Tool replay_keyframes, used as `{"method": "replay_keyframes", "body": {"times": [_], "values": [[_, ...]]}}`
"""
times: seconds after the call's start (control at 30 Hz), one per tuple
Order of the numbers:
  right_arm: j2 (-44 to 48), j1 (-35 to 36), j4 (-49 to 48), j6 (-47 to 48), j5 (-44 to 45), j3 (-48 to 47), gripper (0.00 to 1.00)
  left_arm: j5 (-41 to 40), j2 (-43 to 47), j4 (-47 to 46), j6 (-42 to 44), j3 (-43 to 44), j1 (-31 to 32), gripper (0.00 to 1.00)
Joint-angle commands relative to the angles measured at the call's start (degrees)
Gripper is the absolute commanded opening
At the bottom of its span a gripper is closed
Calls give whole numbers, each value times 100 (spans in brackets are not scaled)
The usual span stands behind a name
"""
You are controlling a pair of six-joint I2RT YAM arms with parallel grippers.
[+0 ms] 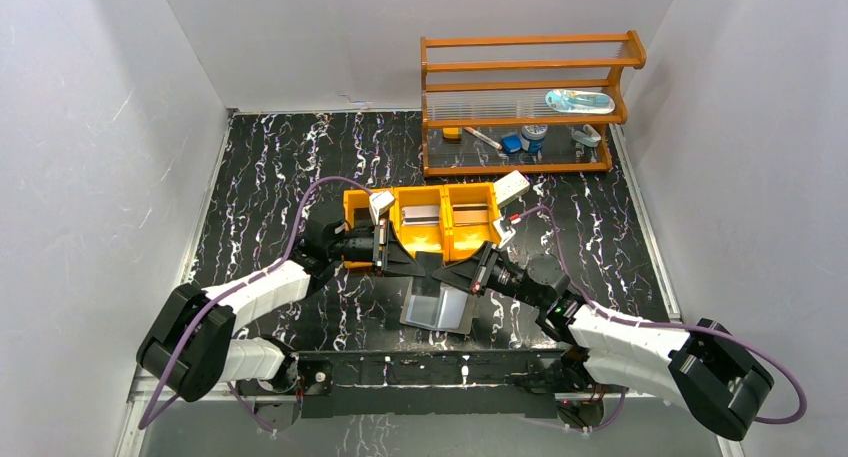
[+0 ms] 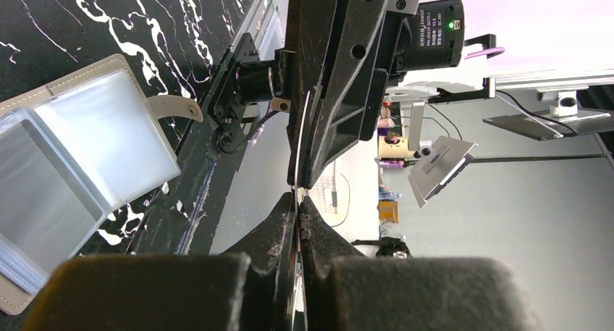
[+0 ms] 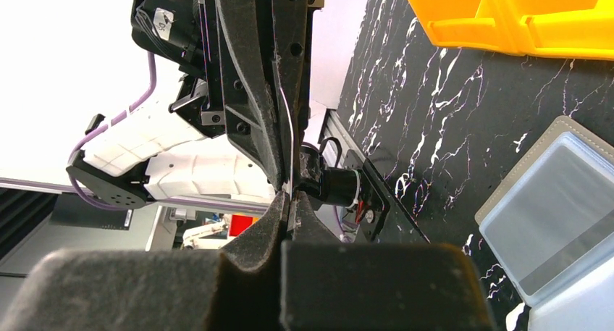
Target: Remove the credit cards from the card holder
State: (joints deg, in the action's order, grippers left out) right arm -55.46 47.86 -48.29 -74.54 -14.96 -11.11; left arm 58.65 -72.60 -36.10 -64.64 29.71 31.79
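The card holder (image 1: 437,310) lies open on the black marbled table, pale inner faces up; it also shows in the left wrist view (image 2: 87,157) and the right wrist view (image 3: 557,215). Just above and beyond it my two grippers meet tip to tip. My left gripper (image 1: 435,266) (image 2: 298,198) is shut on a thin credit card (image 2: 298,146), seen edge-on. My right gripper (image 1: 450,268) (image 3: 287,198) is shut on the opposite end of the same credit card (image 3: 289,139). A silvery card (image 1: 421,215) and a brownish card (image 1: 472,215) lie in the orange tray (image 1: 356,199).
The three-compartment orange tray (image 3: 507,19) stands just behind the grippers. A white box (image 1: 512,187) rests at its right corner. An orange shelf rack (image 1: 525,107) with small items stands at the back right. White walls close in both sides.
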Motion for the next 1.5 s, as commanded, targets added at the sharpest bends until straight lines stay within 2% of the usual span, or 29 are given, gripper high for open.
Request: {"method": "replay_keyframes", "body": {"times": [0.0,0.1,0.2,0.3,0.33,0.43,0.5,0.67,0.73,0.87,1.03,1.27,1.47], "values": [[-38,-5,-403,-42,36,65,2,263,161,-232,-55,62,49,0],[7,-6,-286,-26,86,83,12,156,207,-109,23,47,54,0],[119,-4,-23,6,168,83,26,48,255,502,427,190,52,0],[309,-4,286,44,317,83,42,-202,364,1675,1199,528,53,0],[479,-4,624,87,459,70,56,-506,474,2598,1803,830,51,0],[697,-4,1197,130,665,25,68,-884,605,3310,2279,1066,55,0],[822,-5,1513,142,792,-3,72,-1259,630,3864,2664,1271,53,0],[1119,-7,2143,133,1041,-5,75,-2774,514,5780,3977,2058,50,0],[1204,-5,2328,133,1118,-5,75,-3300,481,6066,4241,2302,51,0],[1303,-7,2536,142,1161,4,75,-4001,473,6215,4809,2566,54,0],[1422,-4,2757,183,1179,-26,76,-4709,507,6287,5979,2811,50,0],[1537,-5,3233,410,1254,-197,79,-6074,281,6325,8172,3129,53,0],[1551,-4,3488,579,1286,-344,79,-6395,-181,5941,9936,3139,47,0]]}}
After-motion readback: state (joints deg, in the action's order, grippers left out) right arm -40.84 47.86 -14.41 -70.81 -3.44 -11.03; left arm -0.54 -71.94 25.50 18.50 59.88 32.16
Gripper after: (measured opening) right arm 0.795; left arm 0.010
